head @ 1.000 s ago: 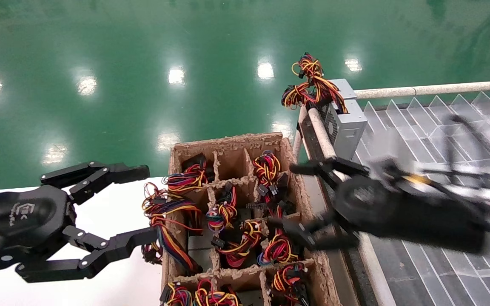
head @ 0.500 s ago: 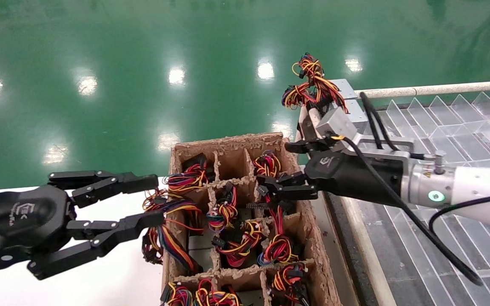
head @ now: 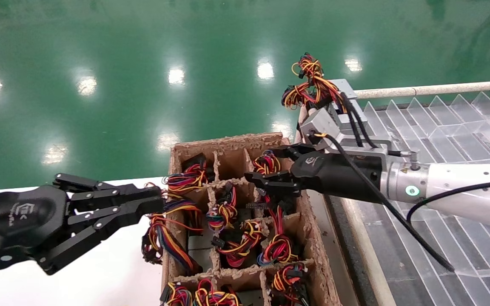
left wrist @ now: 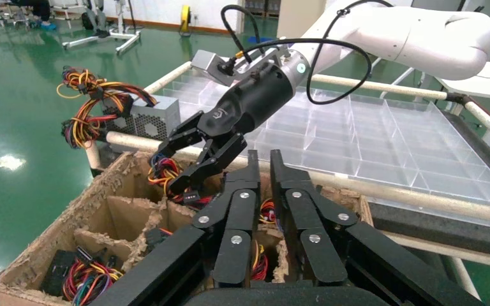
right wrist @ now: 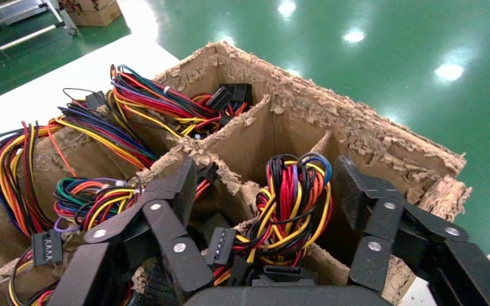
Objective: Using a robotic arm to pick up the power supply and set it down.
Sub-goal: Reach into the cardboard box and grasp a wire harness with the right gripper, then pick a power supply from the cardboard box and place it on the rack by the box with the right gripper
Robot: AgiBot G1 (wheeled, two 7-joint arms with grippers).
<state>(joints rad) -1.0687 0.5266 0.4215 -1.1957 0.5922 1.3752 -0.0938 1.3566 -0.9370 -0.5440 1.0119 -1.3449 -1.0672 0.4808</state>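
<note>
A silver-grey power supply (head: 346,90) (left wrist: 155,117) with a bunch of red, yellow and black wires (head: 311,78) stands on the far corner of the rack; my right wrist block hides part of it. Several more wire bunches fill the cardboard carton (head: 313,238). My right gripper (head: 268,163) (right wrist: 268,185) hangs open over the carton's far right cells. Its fingers (right wrist: 177,183) straddle one wire bunch (right wrist: 290,197) without touching it, and the box under that bunch is hidden. My left gripper (head: 153,202) (left wrist: 263,159) is shut at the carton's left wall, its tips in the air above loose wires there.
The carton has ragged paper dividers (right wrist: 261,118) and stands on a white table (head: 113,276). To its right lies a clear partitioned tray (head: 440,123) framed by white pipes (head: 423,90). Green floor lies beyond.
My right gripper swung left from the rack side to over the carton's far right cells, still open. My left gripper's fingers closed from wide open to shut.
</note>
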